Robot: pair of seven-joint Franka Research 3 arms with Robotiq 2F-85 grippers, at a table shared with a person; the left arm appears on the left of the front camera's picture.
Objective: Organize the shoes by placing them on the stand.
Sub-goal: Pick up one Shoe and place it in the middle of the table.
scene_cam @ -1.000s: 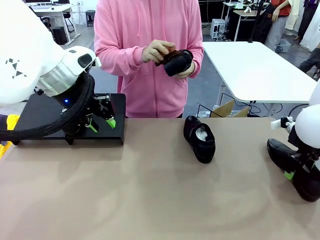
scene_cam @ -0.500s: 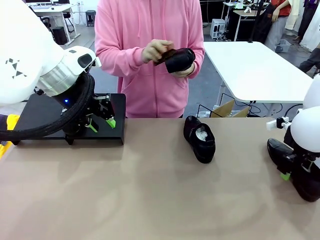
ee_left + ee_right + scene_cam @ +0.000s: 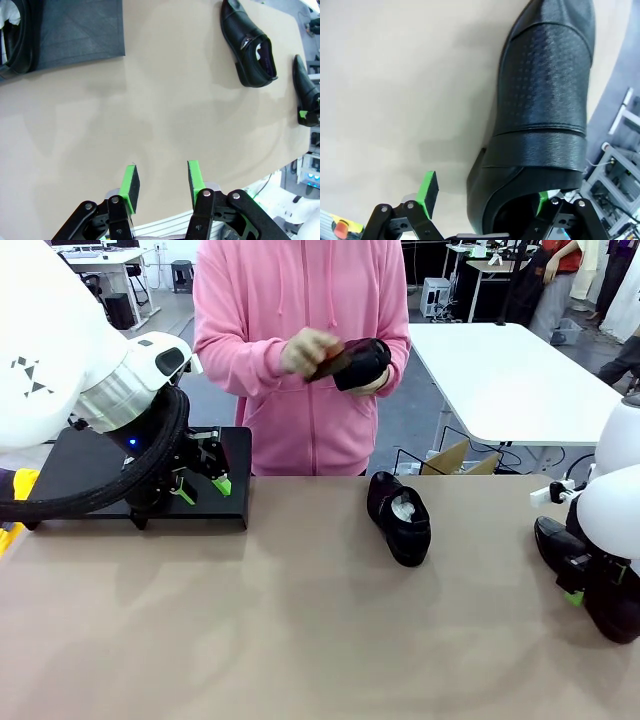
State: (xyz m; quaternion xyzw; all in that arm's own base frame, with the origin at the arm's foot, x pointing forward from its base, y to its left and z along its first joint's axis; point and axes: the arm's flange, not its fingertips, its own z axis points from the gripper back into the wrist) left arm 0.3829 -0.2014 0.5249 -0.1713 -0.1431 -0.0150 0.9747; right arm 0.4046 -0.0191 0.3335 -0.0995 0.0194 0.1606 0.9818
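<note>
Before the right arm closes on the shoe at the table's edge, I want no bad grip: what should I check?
1. Right gripper straddles the edge shoe at its heel end: ok.
2. Its jaws stand open, one pad clear of the leather: ok.
3. How deep the pads reach down the heel: cannot tell.
4. Left gripper empty, over by the stand: ok.
5. Bare room on the stand: ok.
6. Person's hands up off the table, busy with another shoe: ok.
</note>
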